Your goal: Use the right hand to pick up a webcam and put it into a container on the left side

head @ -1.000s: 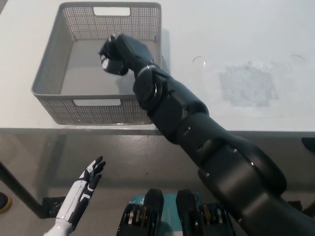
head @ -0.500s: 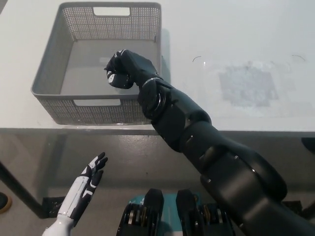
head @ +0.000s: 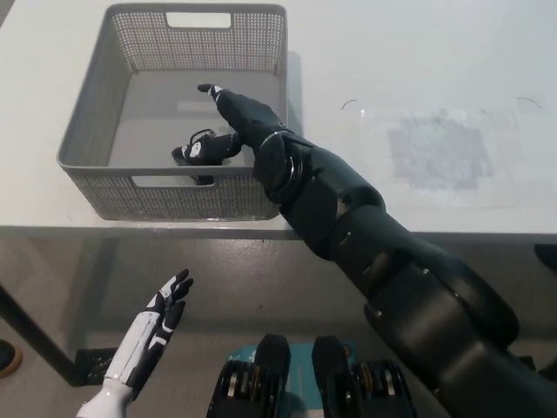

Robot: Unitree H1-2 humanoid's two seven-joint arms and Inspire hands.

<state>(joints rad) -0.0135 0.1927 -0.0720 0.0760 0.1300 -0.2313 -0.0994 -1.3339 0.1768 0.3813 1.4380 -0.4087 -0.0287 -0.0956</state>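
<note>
Released — webcam (head: 198,152) now in basket (head: 96,131), right hand (head: 237,117) spread.

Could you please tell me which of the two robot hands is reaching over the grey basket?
The black right robot hand, fingers spread, is above the basket and the webcam. The white left robot hand is open below the table edge.

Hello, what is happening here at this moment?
The robot's black right hand is over the grey mesh basket on the white table, fingers spread open. A small black webcam lies inside the basket by the front wall, apparently just released. The white left hand rests open below the table edge.
</note>
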